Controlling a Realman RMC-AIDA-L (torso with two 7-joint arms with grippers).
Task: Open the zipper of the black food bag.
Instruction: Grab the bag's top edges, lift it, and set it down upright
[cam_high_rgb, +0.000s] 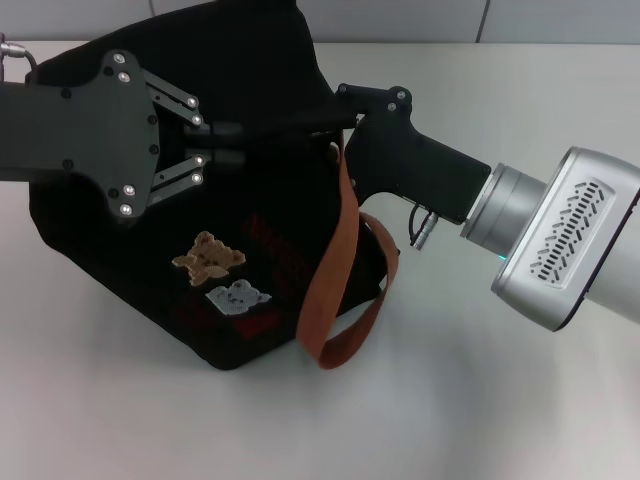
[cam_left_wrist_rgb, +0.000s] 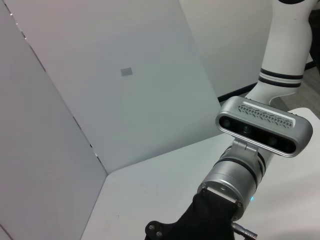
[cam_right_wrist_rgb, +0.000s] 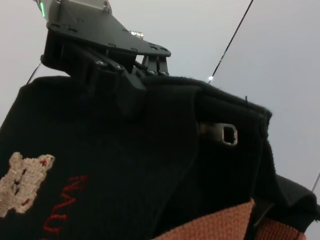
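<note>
Progress looks early: the boxy black fabric food bag (cam_high_rgb: 200, 260) sits in the middle-left of the head view on the pale table (cam_high_rgb: 500, 400), and no open mouth can be seen along its top. In the right wrist view a small silver metal pull (cam_right_wrist_rgb: 223, 134) lies right of centre, flat against the dark fabric just under the bag's top edge. I take it for the pull of the long black zipper (cam_right_wrist_rgb: 210, 131), whose teeth cannot be made out against the cloth. Nothing grips the pull here, so the whole run of the zipper appears left to do.

The left gripper (cam_high_rgb: 222, 143) reaches in from the upper left of the head view, its arm level and its black linkage fingers brought together, pinched on a fold of fabric at the bag's top edge. The right wrist view shows the same fingers (cam_right_wrist_rgb: 131, 86) at upper left, biting into that edge, well apart from the pull. This reads as a steadying hold.

The right gripper (cam_high_rgb: 340, 125) comes in from the right of the frame, the silver arm slanting up toward the bag's upper right corner beside an orange-brown strap handle (cam_high_rgb: 330, 290). Its fingertips are lost against the black cloth, so whether they stand apart or together cannot be told.
</note>
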